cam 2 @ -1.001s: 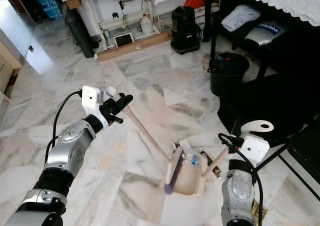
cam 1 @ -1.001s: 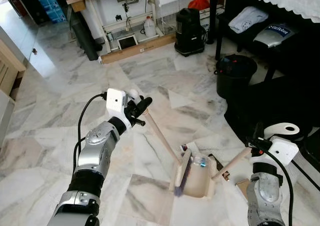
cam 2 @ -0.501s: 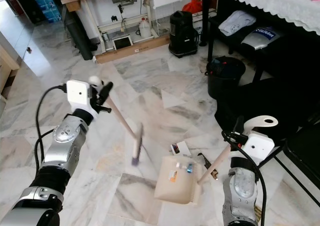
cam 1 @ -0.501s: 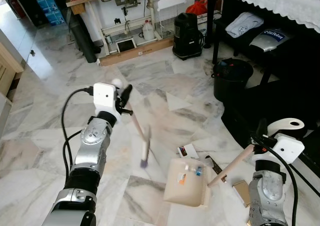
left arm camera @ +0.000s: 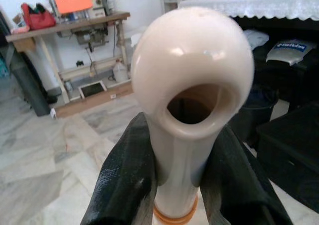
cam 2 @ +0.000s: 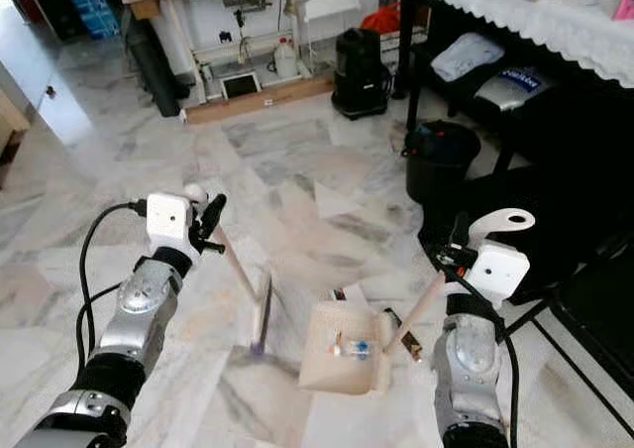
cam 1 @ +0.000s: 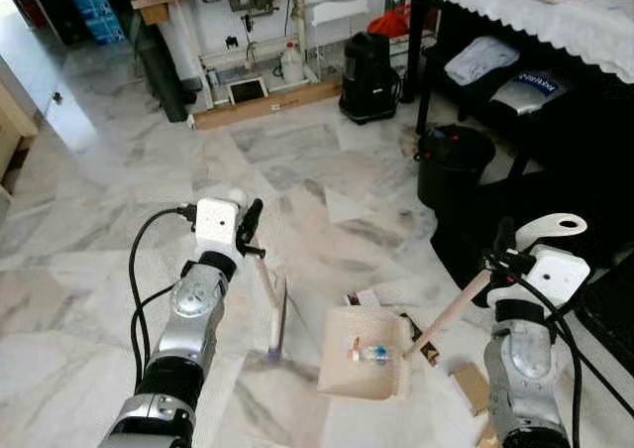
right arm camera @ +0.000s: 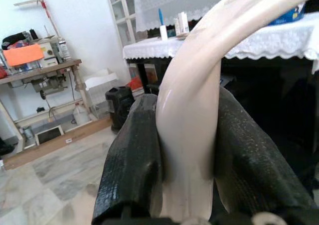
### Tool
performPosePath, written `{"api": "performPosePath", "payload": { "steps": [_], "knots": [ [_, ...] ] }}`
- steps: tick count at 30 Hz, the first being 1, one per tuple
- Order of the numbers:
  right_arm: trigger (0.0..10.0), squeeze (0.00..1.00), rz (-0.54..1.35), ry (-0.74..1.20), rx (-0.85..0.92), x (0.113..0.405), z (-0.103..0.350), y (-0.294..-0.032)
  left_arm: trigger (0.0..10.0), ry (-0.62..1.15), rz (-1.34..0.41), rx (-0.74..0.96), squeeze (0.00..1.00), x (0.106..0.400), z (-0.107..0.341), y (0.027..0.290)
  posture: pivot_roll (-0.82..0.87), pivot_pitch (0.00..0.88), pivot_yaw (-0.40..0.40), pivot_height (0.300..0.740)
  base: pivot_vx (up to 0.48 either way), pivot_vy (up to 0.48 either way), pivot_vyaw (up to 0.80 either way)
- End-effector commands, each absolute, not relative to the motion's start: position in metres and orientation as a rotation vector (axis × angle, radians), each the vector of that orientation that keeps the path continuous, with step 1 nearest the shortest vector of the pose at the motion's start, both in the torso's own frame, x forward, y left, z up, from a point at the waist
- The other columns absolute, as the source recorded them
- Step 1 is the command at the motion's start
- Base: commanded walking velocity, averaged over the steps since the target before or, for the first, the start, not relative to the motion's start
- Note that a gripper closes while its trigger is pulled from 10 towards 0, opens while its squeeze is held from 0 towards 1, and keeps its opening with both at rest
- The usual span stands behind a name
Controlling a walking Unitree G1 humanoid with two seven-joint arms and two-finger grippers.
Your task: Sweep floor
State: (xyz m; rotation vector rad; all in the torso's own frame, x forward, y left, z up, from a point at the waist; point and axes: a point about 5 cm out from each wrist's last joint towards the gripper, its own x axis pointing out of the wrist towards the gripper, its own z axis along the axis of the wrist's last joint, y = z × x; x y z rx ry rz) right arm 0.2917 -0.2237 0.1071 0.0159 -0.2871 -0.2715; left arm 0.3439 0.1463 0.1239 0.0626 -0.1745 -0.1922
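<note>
L gripper [cam 1: 248, 232] is clamping its jaws on the brush [cam 1: 269, 299] handle top, bristles touching the marble floor [cam 1: 119, 220] just left of the dustpan [cam 1: 365, 366], w/ open floor beyond. R gripper [cam 1: 503, 255] is gripping the dustpan handle, jaws closed on it; pan is holding small litter, its right edge near a small piece of cardboard.

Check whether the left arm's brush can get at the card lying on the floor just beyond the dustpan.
Probably yes. The left claw grips the brush, which stands left of the dustpan; bare floor separates it from the card.
</note>
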Motion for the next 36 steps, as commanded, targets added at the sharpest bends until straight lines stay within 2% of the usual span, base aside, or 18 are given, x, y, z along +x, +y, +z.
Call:
{"api": "performPosePath", "payload": {
  "steps": [1,8,27,36],
  "knots": [
    [10.0,0.0,-0.249,-0.366,0.022,0.297,0.126,-0.218,10.0,-0.237,-0.176,0.082,0.0,0.344,0.133,0.149,-0.03,0.0,0.07,0.74,0.0,0.0,0.0],
    [10.0,0.0,-0.284,-0.391,0.014,0.295,0.131,-0.221,10.0,-0.231,-0.208,0.072,0.0,0.342,0.129,0.138,-0.04,0.0,0.085,0.74,0.0,0.0,0.0],
    [10.0,0.0,-0.278,-0.374,0.033,0.292,0.127,-0.212,10.0,-0.235,-0.214,0.091,0.0,0.344,0.13,0.13,-0.05,0.0,0.098,0.74,0.0,0.0,0.8],
    [10.0,0.0,-0.241,-0.376,0.042,0.297,0.129,-0.2,10.0,-0.228,-0.179,0.099,0.0,0.344,0.129,0.139,-0.04,0.0,0.103,0.74,0.0,0.0,0.8]
  ]
}}
